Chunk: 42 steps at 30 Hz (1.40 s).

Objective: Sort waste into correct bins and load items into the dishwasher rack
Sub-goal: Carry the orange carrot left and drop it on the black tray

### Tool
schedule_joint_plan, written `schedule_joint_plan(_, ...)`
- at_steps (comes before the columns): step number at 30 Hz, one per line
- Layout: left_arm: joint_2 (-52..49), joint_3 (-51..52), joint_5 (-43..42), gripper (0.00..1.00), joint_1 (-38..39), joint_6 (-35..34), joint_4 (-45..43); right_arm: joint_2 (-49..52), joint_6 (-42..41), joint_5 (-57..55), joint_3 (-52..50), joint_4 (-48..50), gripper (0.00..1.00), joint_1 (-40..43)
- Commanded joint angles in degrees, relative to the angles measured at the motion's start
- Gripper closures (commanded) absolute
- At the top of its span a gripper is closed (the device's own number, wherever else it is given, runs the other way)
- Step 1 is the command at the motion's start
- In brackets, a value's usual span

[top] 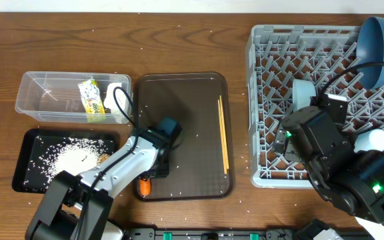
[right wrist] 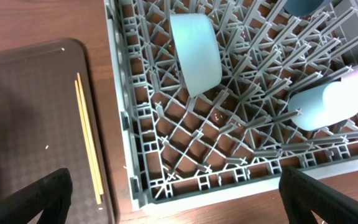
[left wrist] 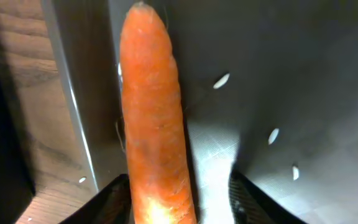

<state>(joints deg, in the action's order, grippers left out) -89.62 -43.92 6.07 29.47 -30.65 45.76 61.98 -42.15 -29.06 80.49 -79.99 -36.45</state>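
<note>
carrot (left wrist: 154, 118) lies at near-left corner of brown tray (top: 179, 83). left tool (left wrist: 179, 194) straddles it, jaws parted, seemingly not yet clamped, set for a pinch. right tool (right wrist: 174, 190), spread wide and empty, hangs right of tray over rack (top: 259, 100).

One carrot (left wrist: 154, 112), two chopsticks (top: 224, 133), one plate (top: 379, 41), one bowl (right wrist: 194, 53), two cups (right wrist: 328, 102), two bins (top: 42, 97), one rack (right wrist: 185, 143)
</note>
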Motion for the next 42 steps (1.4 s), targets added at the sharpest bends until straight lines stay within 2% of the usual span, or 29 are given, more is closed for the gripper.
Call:
schedule_joint_plan(1,-0.39,0.48,-1.18,0.55,0.07,-0.04,-0.79,-0.17,-1.42,-0.98,0.00,-0.24,0.01,0.28)
schedule_joint_plan(6,-0.39,0.46,-2.47,0.79,0.07,0.59,-0.63,-0.92,-4.13,-3.41,0.00,-0.72,0.01,0.28)
schedule_joint_plan(10,0.72,-0.13,-2.43,0.81,-0.39,1.51,2.51,-2.25,-4.11,-4.22,0.00,-0.61,0.01,0.76)
schedule_joint_plan(13,3.37,-2.32,-2.43,0.88,-1.97,1.66,6.60,-3.26,-4.11,-4.63,0.00,-0.61,0.01,1.70)
schedule_joint_plan(20,17.16,-11.34,-2.40,0.88,-10.27,3.21,16.59,-4.00,-4.11,-4.81,0.00,-0.63,0.01,3.50)
schedule_joint_plan(27,26.95,-11.54,0.96,0.88,-27.43,2.40,16.81,-4.00,-4.13,-4.74,0.00,-0.61,0.01,3.50)
schedule_joint_plan(30,26.29,-10.29,2.75,0.88,-36.50,0.92,15.28,-4.00,-4.11,-4.52,0.00,-0.63,0.01,3.50)
schedule_joint_plan(34,23.50,-6.29,1.57,0.85,-47.39,-4.79,11.30,-4.00,-4.11,-3.87,0.00,-0.63,0.01,3.48)
schedule_joint_plan(38,19.43,-2.47,-2.47,0.84,-55.95,-5.44,5.27,-4.00,-4.09,-3.67,0.00,-0.66,0.01,3.48)
schedule_joint_plan(42,15.96,-2.25,-6.16,0.84,-61.20,-5.16,2.40,-4.00,-4.02,-2.95,0.00,-0.63,0.01,3.48)
